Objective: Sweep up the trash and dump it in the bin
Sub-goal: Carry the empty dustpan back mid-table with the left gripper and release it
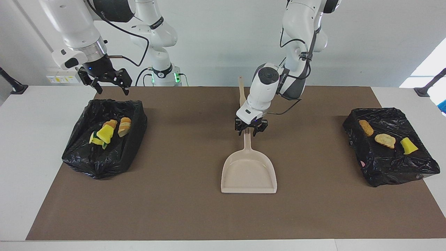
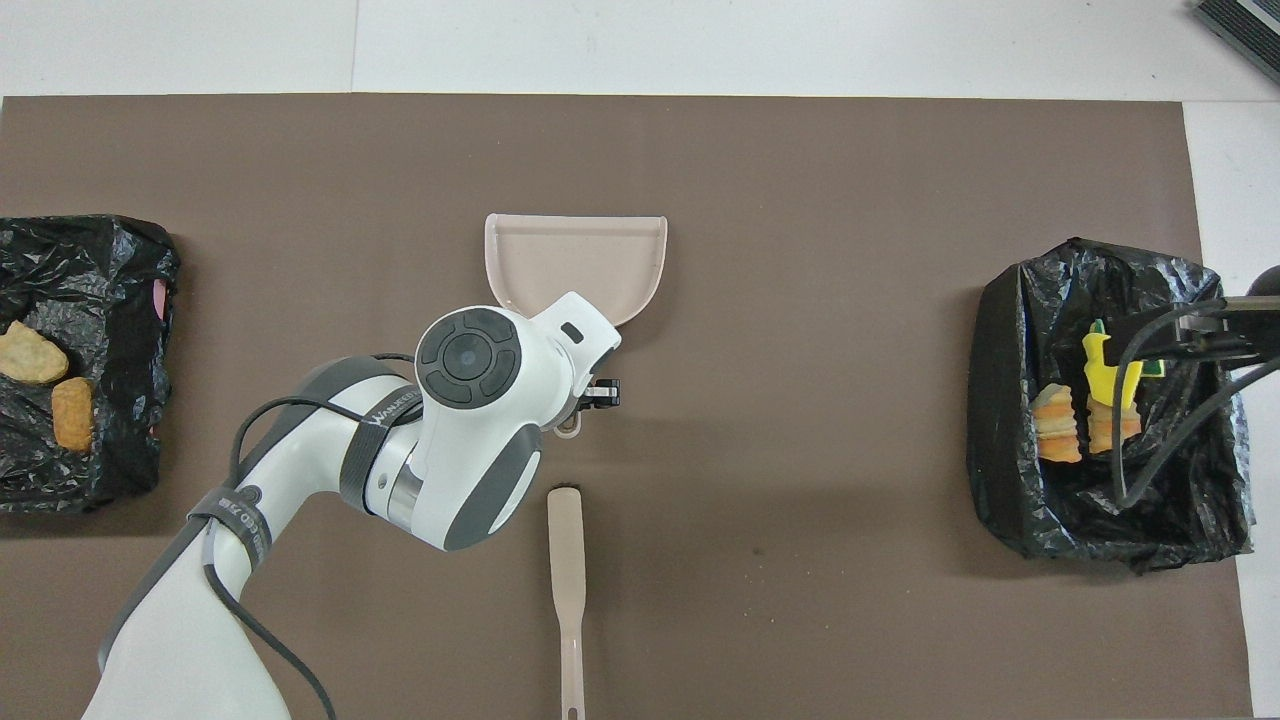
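The beige dustpan (image 1: 249, 170) (image 2: 575, 265) lies flat in the middle of the brown mat, handle toward the robots. My left gripper (image 1: 248, 131) is down at the handle's end, open, with a finger on each side of it. Trash scraps of yellow sponge and bread (image 1: 108, 131) (image 2: 1085, 405) lie inside the black-lined bin (image 1: 87, 157) at the right arm's end. My right gripper (image 1: 109, 85) hangs open over that bin, holding nothing. Three more trash scraps (image 1: 385, 140) sit on a black bag-covered box (image 1: 390, 164) at the left arm's end.
A beige flat-handled brush or scraper (image 2: 566, 560) (image 1: 241, 92) lies on the mat nearer to the robots than the dustpan, in line with its handle. The brown mat (image 1: 174, 209) covers most of the white table.
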Motion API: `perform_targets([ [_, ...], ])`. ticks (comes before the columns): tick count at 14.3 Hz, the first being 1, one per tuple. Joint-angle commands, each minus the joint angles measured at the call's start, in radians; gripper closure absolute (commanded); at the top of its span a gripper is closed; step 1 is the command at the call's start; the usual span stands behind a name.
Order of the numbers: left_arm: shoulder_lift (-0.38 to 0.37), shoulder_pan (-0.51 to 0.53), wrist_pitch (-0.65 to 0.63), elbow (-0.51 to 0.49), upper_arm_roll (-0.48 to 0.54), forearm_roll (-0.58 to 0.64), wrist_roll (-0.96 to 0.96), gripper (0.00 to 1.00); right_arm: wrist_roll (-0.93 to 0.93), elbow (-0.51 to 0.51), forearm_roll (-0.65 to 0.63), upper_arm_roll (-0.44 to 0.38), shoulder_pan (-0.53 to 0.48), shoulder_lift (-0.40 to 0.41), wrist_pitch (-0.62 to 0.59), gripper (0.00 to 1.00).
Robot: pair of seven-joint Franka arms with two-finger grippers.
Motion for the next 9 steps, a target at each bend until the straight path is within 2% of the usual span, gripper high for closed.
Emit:
perform_targets([
  [1, -0.023, 0.003, 0.005, 0.0, 0.018, -0.009, 0.0, 0.0, 0.01, -0.018, 0.005, 0.002, -0.002, -0.015, 0.008, 0.0],
  [7, -0.038, 0.113, -0.063, 0.026, 0.021, 0.002, 0.009, 0.0, 0.01, -0.018, 0.005, 0.002, -0.002, -0.015, 0.008, 0.0],
  [9, -0.067, 0.185, -0.121, 0.024, 0.021, 0.002, 0.107, 0.0, 0.01, -0.018, 0.005, 0.002, -0.002, -0.015, 0.008, 0.0],
])
